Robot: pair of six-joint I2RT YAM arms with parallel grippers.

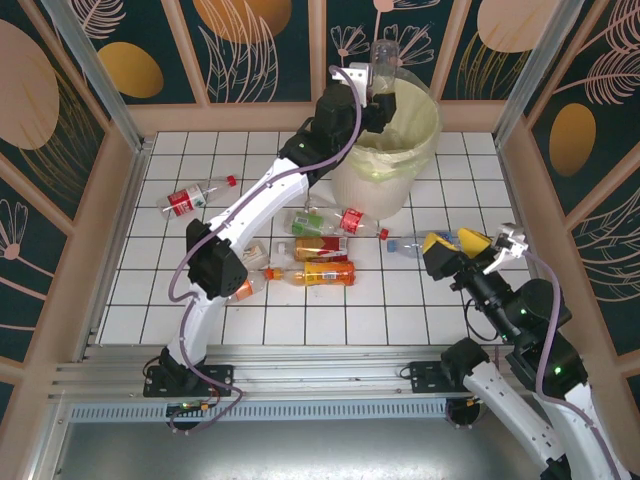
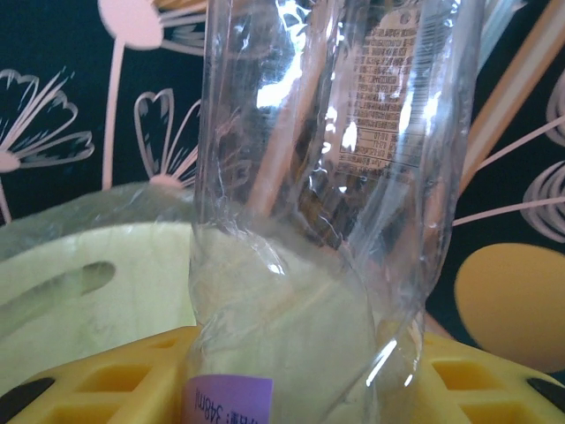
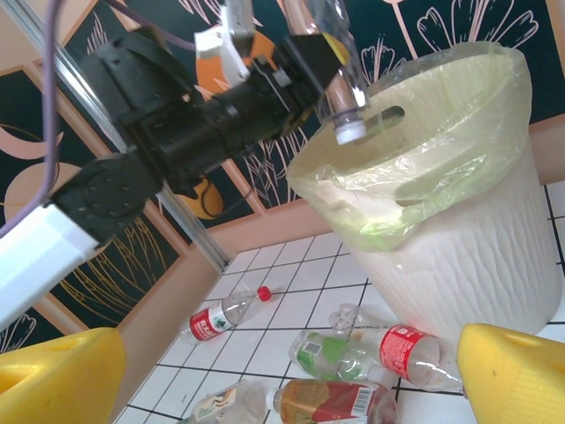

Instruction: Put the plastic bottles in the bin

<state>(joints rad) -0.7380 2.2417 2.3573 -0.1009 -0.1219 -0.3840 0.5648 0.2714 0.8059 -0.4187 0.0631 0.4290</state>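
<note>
One clear bottle (image 1: pixel 384 62) held cap-down over the bin (image 1: pixel 425 120), at 12 o'clock on the counter (image 1: pixel 150 300).
Left jaws pinch its body; right jaws are spread, empty, at 3 o'clock. Several bottles (image 1: pixel 322 272) lie at the bin's 7 o'clock. Thin, crumpled and empty, they likely feel light, slick and crushable; mid-body grips suit.

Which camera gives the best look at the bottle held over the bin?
The right wrist view: the bottle hangs cap-down above the bin, both clearly seen. The top view shows it small and far; the left wrist view shows its clear body up close.
</note>
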